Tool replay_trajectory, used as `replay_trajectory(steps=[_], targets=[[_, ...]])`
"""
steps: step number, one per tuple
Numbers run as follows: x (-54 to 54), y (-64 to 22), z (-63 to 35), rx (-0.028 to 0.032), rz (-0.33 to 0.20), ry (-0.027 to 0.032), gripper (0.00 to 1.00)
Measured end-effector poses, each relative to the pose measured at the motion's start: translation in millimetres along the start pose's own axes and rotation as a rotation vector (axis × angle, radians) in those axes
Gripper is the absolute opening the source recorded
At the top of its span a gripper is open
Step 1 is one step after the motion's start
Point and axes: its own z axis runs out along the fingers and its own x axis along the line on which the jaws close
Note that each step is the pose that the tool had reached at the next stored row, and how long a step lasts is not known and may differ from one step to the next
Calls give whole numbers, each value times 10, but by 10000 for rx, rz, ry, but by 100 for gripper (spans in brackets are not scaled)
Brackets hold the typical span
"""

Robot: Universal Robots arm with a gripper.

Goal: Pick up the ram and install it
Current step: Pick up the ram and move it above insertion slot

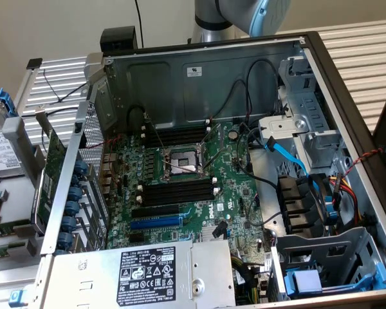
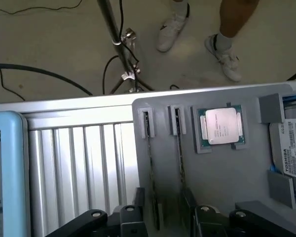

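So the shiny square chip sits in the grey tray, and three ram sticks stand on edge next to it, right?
Nearly. The wrist view shows only two ram sticks standing on edge, not three. The rest is right: the shiny square processor chip sits in the grey tray beside them.

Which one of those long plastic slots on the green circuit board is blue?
The blue slot, between the black white-clipped memory slots and the silver power supply box. Every other long slot is black.
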Motion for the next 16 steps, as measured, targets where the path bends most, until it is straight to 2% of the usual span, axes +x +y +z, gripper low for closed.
replay_trajectory(steps=[2,9,11,13,14,16], targets=[[38,-25,32,-23,1,1,42],[50,-64,156,-19,-19,5,42],[51,-65,171,65,-36,12,42],[50,-67,193,121,-76,17,42],[47,-66,206,141,-124,20,42],[47,-68,233,142,-352,27,42]])
